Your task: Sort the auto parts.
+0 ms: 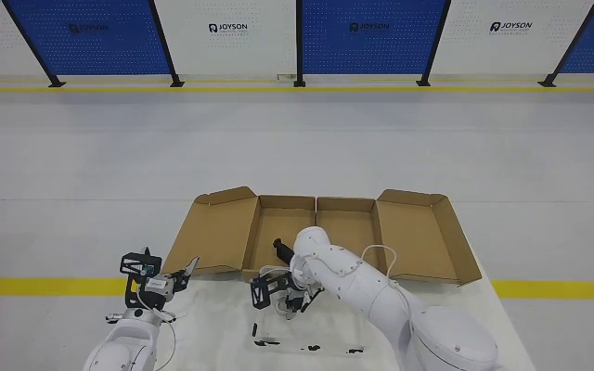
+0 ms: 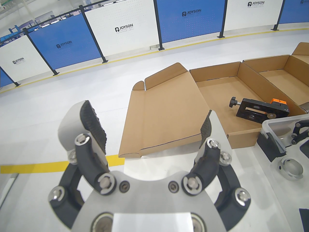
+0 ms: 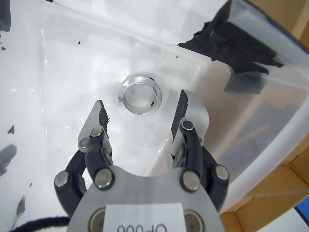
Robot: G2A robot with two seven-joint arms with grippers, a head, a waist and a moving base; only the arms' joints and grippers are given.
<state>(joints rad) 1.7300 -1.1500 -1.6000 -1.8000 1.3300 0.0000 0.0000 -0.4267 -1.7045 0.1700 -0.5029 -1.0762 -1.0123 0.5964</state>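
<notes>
Right wrist view: my right gripper (image 3: 142,103) hangs inside the clear bin (image 3: 256,121). Its jaws are spread wide and hold nothing. The silver ring (image 3: 139,94) lies flat on the bin floor, in line with the gap between the fingertips and touching neither. Left wrist view: my left gripper (image 2: 147,114) is likewise wide open and empty, near the cardboard box (image 2: 217,90). In the box's left compartment I see a black clamp (image 2: 262,108) with an orange tab.

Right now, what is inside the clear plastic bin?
A silver metal ring lies on the floor of the bin, just under the open right gripper. The floor under the gripper's body is covered.
</notes>
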